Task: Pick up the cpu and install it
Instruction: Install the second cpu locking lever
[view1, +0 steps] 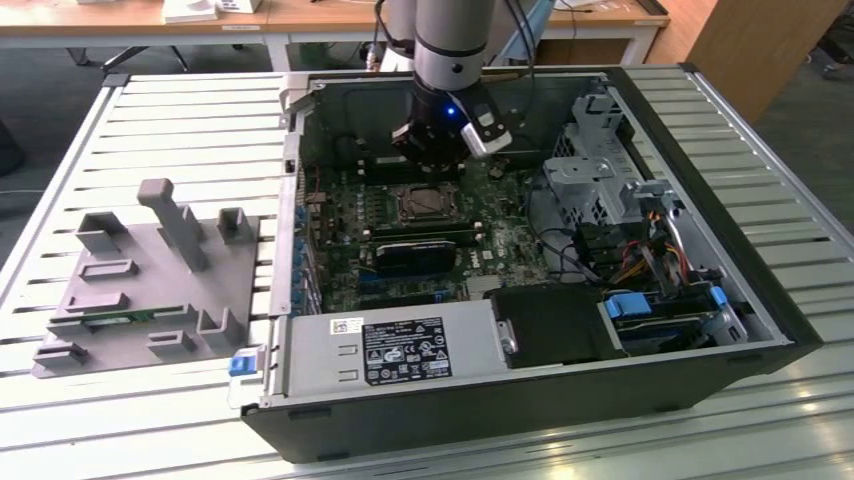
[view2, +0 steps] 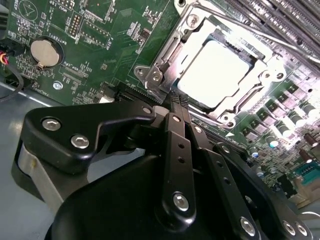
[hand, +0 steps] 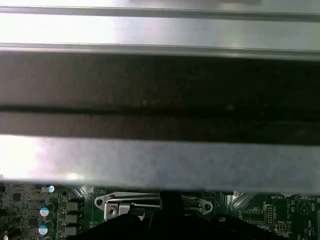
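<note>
The cpu (view2: 220, 67) lies flat inside the motherboard socket (view2: 159, 70), its silver top glaring under the light, with the metal frame around it. My gripper (view2: 178, 102) hovers just beside the socket's edge, its two black fingers (view2: 174, 131) pressed together with nothing between them. In the exterior view my gripper (view1: 430, 165) hangs inside the open computer case, a little above and behind the socket (view1: 427, 201). In the first wrist view the socket's metal frame (hand: 131, 205) is next to a black fingertip (hand: 170, 199).
The open case (view1: 747, 250) lies on a slatted table (view1: 174, 130), its walls close around the arm. A grey fixture block (view1: 147, 275) with a green memory stick sits at the exterior view's left. A drive cage (view1: 601, 150), cables and a power supply (view1: 400, 350) crowd the case.
</note>
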